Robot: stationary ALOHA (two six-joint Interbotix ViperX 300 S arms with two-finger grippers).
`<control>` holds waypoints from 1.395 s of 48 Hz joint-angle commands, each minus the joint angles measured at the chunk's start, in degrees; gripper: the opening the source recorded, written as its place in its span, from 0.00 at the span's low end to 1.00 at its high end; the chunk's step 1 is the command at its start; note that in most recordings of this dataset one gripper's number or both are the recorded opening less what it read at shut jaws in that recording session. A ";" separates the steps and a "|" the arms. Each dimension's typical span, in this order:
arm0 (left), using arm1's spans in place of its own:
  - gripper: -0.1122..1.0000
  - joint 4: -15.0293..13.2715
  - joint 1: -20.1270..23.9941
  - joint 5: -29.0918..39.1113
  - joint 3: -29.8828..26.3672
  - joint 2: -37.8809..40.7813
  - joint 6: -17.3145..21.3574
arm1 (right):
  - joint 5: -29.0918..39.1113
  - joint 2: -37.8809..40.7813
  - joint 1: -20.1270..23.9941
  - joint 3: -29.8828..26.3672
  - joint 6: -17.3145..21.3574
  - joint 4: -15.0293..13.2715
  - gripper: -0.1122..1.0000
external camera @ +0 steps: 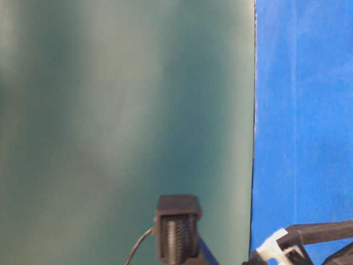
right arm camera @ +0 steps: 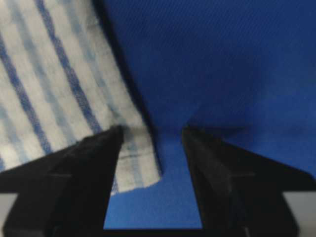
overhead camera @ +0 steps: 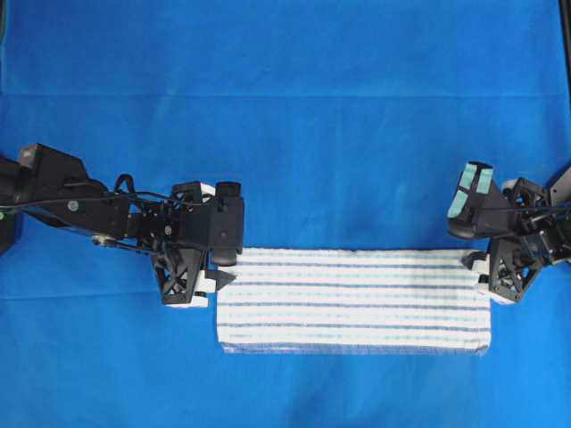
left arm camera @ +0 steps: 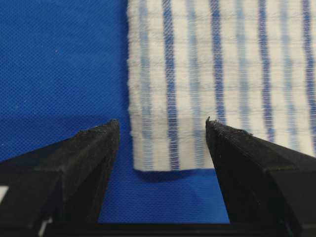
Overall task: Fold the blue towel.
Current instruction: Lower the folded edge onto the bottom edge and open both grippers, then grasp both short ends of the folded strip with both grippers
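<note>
A large plain solid-blue cloth (overhead camera: 294, 116) covers the whole table, faintly creased across its far part. In the table-level view a blurred grey-green wall (external camera: 121, 99) fills the left, meeting blue cloth on the right. The white woven towel with thin dark-blue stripes (overhead camera: 352, 301) lies flat as a long folded band at the near middle. The left gripper (left arm camera: 163, 128) stands wide apart over the towel's left corner, clasping nothing. The right gripper (right arm camera: 152, 133) gapes at the right corner, empty too.
</note>
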 commanded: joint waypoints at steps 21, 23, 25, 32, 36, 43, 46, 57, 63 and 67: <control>0.18 0.00 -0.53 0.97 -1.23 0.09 -0.88 | -1.41 0.62 2.20 -1.23 -0.18 1.05 0.23; 0.13 0.00 -0.62 0.97 -1.23 0.00 -0.88 | -1.41 0.53 2.29 -1.05 -0.18 1.05 0.13; 0.13 0.00 -0.62 1.05 -1.14 0.00 -0.88 | -1.41 0.44 2.29 -1.05 -0.18 1.05 0.12; 0.13 0.00 -0.62 1.58 -1.05 -0.09 -0.97 | -1.23 -0.62 2.29 -0.79 -0.09 1.05 0.12; 0.13 0.09 -0.62 2.46 -1.14 -0.18 -0.97 | -0.88 -1.67 2.29 -0.88 -0.09 1.05 0.12; 0.13 0.00 -0.35 5.45 -2.20 -1.76 -0.70 | 1.05 -4.92 2.29 -1.76 -0.09 0.88 0.12; 0.13 0.00 -0.35 7.21 -2.81 -3.16 -0.70 | 2.90 -6.77 2.20 -2.29 -0.09 0.88 0.12; 0.13 0.09 -0.35 13.71 -4.92 -10.72 -0.70 | 9.58 -15.47 2.29 -5.10 -0.09 0.00 0.12; 0.13 0.00 -0.35 15.56 -4.92 -14.06 -0.62 | 12.22 -20.04 2.29 -6.50 -0.09 -0.44 0.12; 0.13 0.00 -0.35 16.00 -4.83 -15.56 -0.70 | 13.27 -22.85 2.29 -7.29 -0.09 -0.70 0.12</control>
